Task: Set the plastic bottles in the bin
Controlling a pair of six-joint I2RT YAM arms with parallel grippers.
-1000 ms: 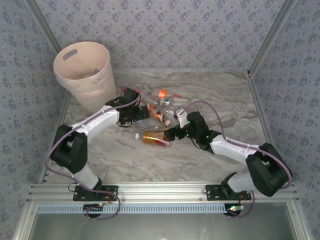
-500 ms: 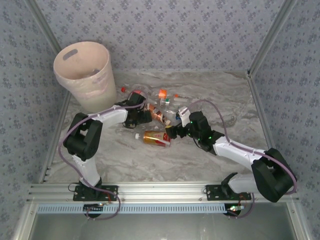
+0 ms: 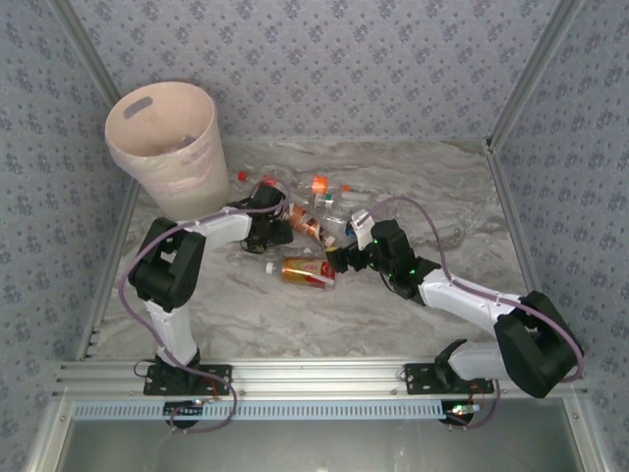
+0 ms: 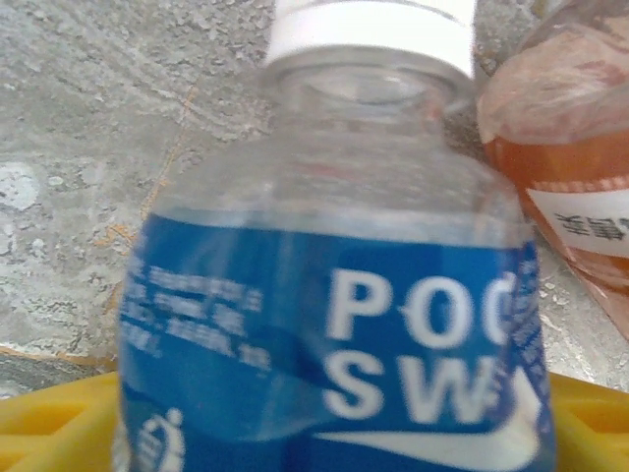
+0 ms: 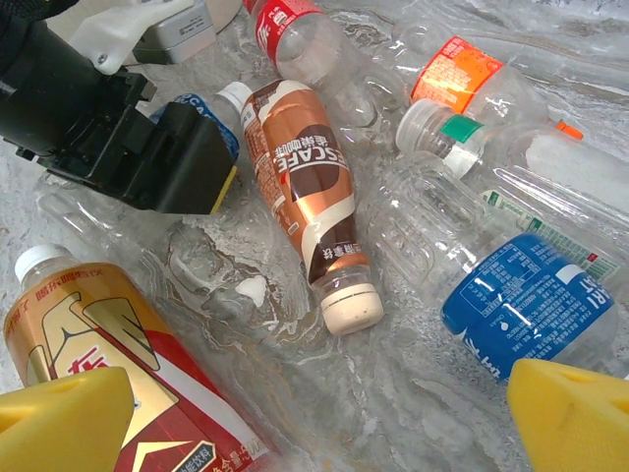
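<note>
Straddling clear blue-labelled white-capped plastic bottle (image 4: 334,324) lengthwise with left gripper (image 3: 279,234), nearer the pink-beige round plastic bin (image 3: 182,167); clench unclear; right gripper (image 5: 324,418) released.

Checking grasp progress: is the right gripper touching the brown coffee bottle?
Apart. Right wrist view: the brown coffee bottle lies beyond the right gripper, its cap plainly clear of both fingers.

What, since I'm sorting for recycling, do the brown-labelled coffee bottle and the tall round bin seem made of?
Brown-labelled coffee bottle: probably plastic, judging by its glossy sleeve and beige cap. Tall round pale pink bin: likely matte moulded plastic, given its thin rim and handle cutout.
</note>
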